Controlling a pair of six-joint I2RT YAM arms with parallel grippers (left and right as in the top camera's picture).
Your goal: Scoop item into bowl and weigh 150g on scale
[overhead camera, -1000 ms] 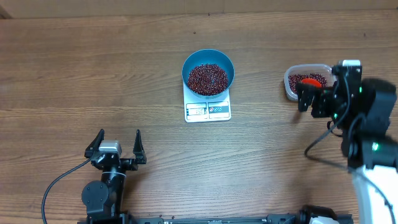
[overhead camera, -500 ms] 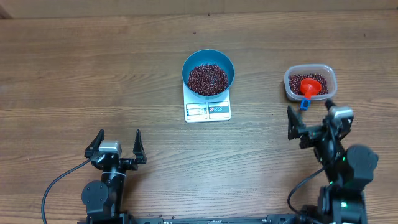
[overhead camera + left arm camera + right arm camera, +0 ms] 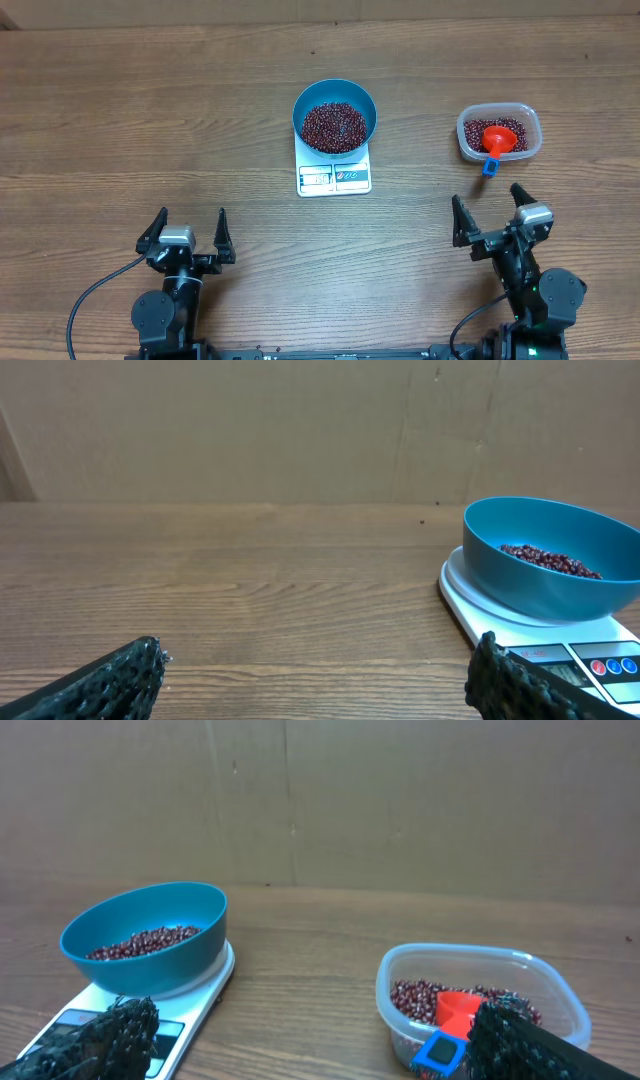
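The blue bowl point(image 3: 299, 108) stands on the white scale point(image 3: 334, 178) at the table's middle, with a heap of dark red beans point(image 3: 334, 126) in it. My left gripper point(image 3: 192, 212) is open and empty near the front left, well short of the scale. My right gripper point(image 3: 486, 194) is open and empty at the front right, just below the clear tub. The left wrist view has the bowl point(image 3: 540, 575) and scale point(image 3: 590, 650) at its right, past the left gripper point(image 3: 318, 645). In the right wrist view the bowl point(image 3: 150, 935) sits at the left, beyond the right gripper point(image 3: 315, 1010).
A clear plastic tub point(image 3: 465, 135) at the right holds more beans and an orange-red scoop point(image 3: 497, 138) whose blue handle tip point(image 3: 438, 1053) hangs over the near rim. A brown board wall closes off the far side of the table.
My right arm has drawn back from the tub toward the table's near edge, and the scoop stays lying in the tub. The left arm has not moved.
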